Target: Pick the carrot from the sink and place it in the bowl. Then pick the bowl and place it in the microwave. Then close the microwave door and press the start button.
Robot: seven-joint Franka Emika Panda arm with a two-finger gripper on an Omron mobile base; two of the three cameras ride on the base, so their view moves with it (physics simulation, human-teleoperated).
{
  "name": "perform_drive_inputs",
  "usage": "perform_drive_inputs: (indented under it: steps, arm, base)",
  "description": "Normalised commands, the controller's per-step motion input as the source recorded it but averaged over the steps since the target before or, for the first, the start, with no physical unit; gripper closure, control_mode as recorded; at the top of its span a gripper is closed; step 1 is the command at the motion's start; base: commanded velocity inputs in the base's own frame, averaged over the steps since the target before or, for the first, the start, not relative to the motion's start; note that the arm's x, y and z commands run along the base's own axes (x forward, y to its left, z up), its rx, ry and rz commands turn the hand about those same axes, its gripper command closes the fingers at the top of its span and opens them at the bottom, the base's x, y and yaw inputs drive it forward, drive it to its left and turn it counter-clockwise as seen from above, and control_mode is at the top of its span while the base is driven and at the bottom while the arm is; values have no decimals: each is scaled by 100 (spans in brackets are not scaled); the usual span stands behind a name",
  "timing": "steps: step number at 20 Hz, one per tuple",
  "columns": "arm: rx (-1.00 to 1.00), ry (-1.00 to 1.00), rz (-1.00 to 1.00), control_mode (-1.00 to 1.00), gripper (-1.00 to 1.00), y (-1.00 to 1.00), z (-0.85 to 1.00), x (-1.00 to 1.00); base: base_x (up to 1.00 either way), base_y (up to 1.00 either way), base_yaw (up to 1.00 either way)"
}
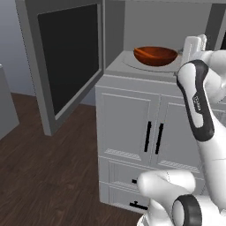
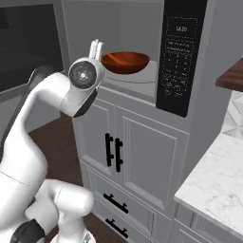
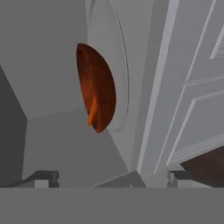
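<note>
— Reading the dark panel (image 2: 182, 57) at the right of the microwave (image 2: 142, 47), I can make out a small clock display that looks like "12:20" above a grid of buttons too small to read. There is faint lettering along my forearm in the left base view, too blurred to make out.

— And your pincer?

— My pincer (image 3: 113, 177) stands wide, its two dark fingertips (image 3: 43, 177) far apart at the bottom of the hand view, with nothing between them and nothing touched. In the base views my hand (image 1: 194, 46) hangs just outside the microwave's mouth, in front of the bowl (image 1: 155, 55).

— Where is the bowl?

— The reddish-brown bowl sits inside the microwave, on the round pale turntable (image 1: 145, 65) on the light grey floor. The carrot (image 3: 92, 111) lies inside it, an orange sliver against the wood; in the hand view, which is rolled sideways, the bowl appears on edge.

— The door?

— The microwave door (image 1: 66, 57) stands swung out to the left, its near-black window facing the room. Below are grey panelled cabinet doors (image 2: 128, 152) with black handles (image 2: 114, 152), and a white marble table (image 2: 213, 180) at the right.
</note>
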Motion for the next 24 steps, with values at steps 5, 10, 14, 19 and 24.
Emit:
perform_drive_inputs:
  steps: [5, 10, 14, 19, 24]
  arm:
    - [0, -10, 0, -100, -100, 34, 13, -100]
    - [0, 0, 0, -100, -100, 29, 27, -100]
    - [2, 0, 0, -100, -100, 34, 8, -100]
    - [-7, 0, 3, -100, -100, 52, 0, -100]
    - [-22, -2, 2, -100, -100, 67, 17, -100]
  base:
    - [0, 0, 0]
    - [0, 0, 0]
    - [0, 0, 0]
    - [0, 0, 0]
    - [0, 0, 0]
